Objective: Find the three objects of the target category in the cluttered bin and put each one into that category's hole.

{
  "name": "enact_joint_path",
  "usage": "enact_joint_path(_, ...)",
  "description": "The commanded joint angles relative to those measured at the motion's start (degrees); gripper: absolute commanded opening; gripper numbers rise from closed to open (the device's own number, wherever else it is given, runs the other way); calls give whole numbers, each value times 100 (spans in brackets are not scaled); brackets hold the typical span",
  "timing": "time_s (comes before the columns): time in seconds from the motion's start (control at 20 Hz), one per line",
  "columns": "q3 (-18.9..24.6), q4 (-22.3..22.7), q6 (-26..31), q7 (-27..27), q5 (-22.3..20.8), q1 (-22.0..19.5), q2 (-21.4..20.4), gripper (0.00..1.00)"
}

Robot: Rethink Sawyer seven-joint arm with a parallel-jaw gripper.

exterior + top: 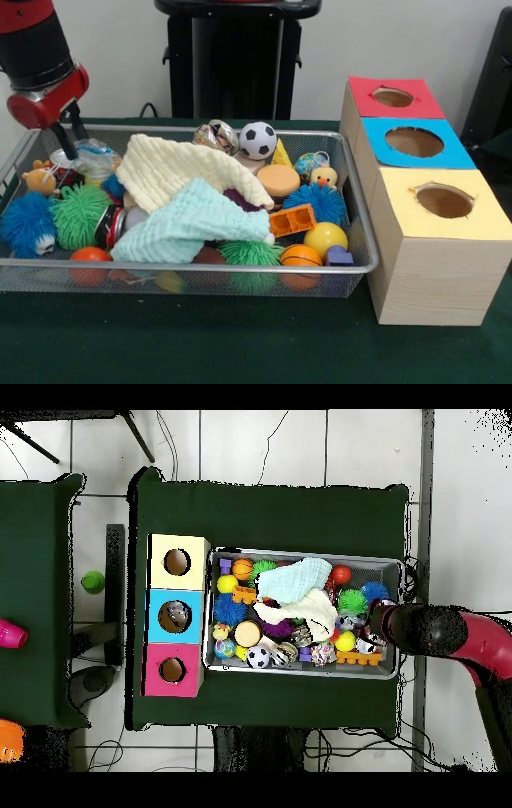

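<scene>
Covering the table point(200, 344) is dark green cloth, with pale tiled floor point(300, 444) around it. Beside the cluttered wire bin point(192, 276) stands the three-holed box point(436, 264). The gripper point(64, 144), at the bin's end, is partly open.

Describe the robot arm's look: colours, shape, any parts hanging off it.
The arm is a thick round tube, black, ending in a red collar. Thin dark gripper parts hang below the collar. From overhead it shows a red link beside a black section. No markings are readable.
</scene>
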Motion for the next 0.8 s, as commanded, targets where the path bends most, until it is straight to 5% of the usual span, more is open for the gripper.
enact_joint_path(0.05,706,435,876,-1107,383,-31,-62,0)
enact_joint_path(0.8,1101,870,704,-71,1149,-22,-83,0)
